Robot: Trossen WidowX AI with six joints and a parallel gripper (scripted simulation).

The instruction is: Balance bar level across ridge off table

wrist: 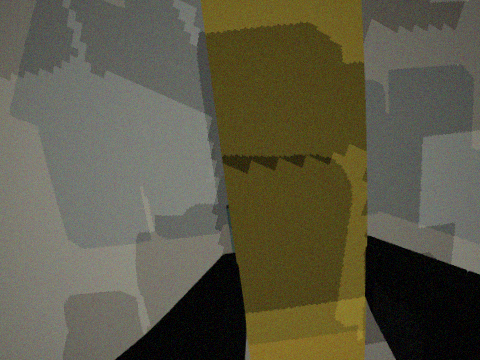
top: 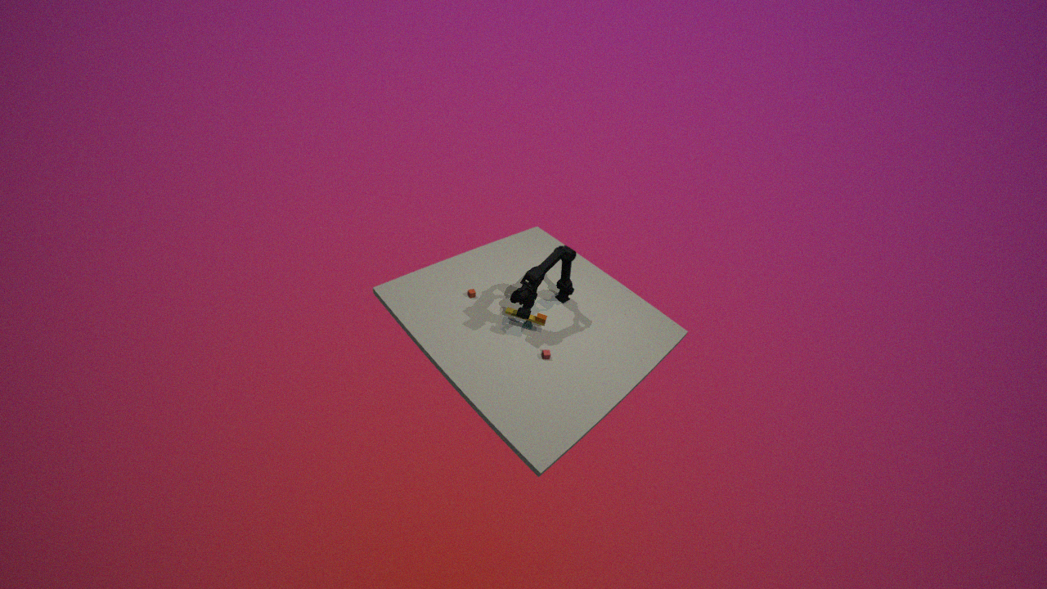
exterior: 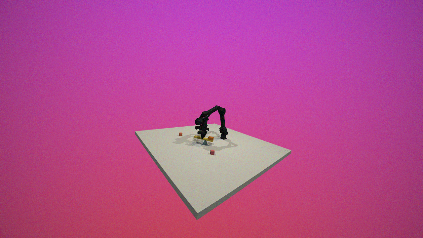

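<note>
A yellow bar (top: 510,311) (exterior: 196,137) (wrist: 295,100) with an orange block (top: 541,317) (exterior: 210,138) on one end is above the table. My gripper (top: 523,315) (exterior: 203,138) (wrist: 298,260) is shut on the bar, away from the block end. A small dark teal ridge (top: 527,324) (exterior: 204,142) stands under the bar, between the fingers and the block end. In the wrist view only a sliver of it shows at the bar's left edge. Whether the bar touches the ridge is too small to tell. Both bar ends look clear of the table.
The pale table (top: 541,410) (exterior: 204,183) carries an orange-red cube (top: 471,293) (exterior: 180,134) at the left and a pinkish-red cube (top: 545,354) (exterior: 212,152) in front of the bar. The arm's base stands behind the bar, to the right. Shadows of the arm fall around the ridge.
</note>
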